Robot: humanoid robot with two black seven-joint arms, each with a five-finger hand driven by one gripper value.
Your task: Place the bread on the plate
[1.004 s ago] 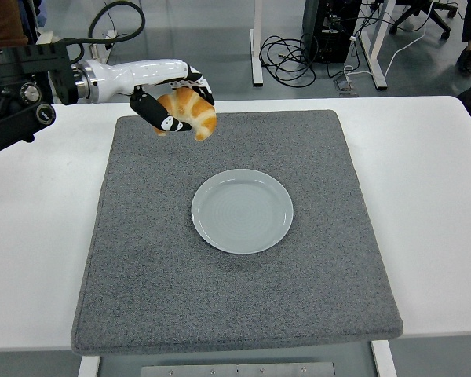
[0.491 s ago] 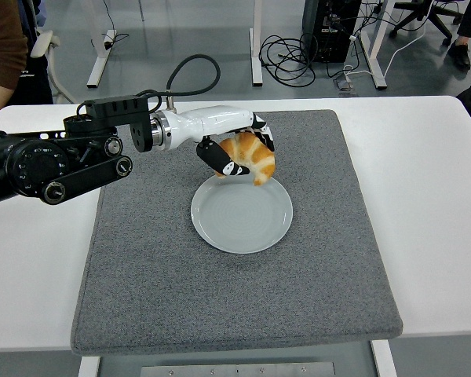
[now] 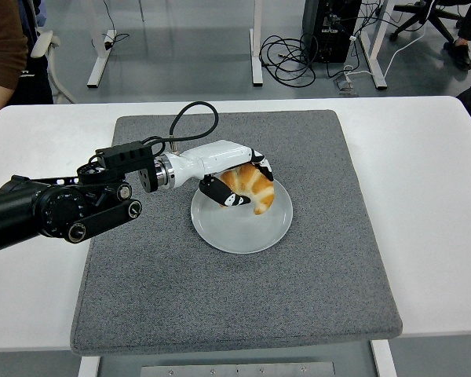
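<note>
Vs. half a sec ago: the left arm (image 3: 63, 208) has dropped lower and pulled nearer the table's (image 3: 432, 196) near edge, and the left hand (image 3: 235, 181) w/ the bread has come down from above the plate's far rim to right over the plate's dish. Plate and mat haven't shifted.

Near to far: grey mat (image 3: 235, 306) covers the table's middle, 1 of it. On the mat sits 1 pale round plate (image 3: 239, 232), roughly centred. Left hand's fingers (image 3: 229, 200) are wrapped around 1 croissant-type bread (image 3: 251, 187), thumb side under, other fingers over the top; bread is at the plate's far half, its lower tip at or just above the plate surface, can't tell if touching. Only 1 robot arm in view, coming in from the left, a black cable (image 3: 192, 118) looping off the wrist.

Further back: floor w/ desk legs (image 3: 257, 39) and tangled cables (image 3: 290, 55). 1 person (image 3: 4, 55) at top-left corner, brown sleeve, standing just beyond the table.
</note>
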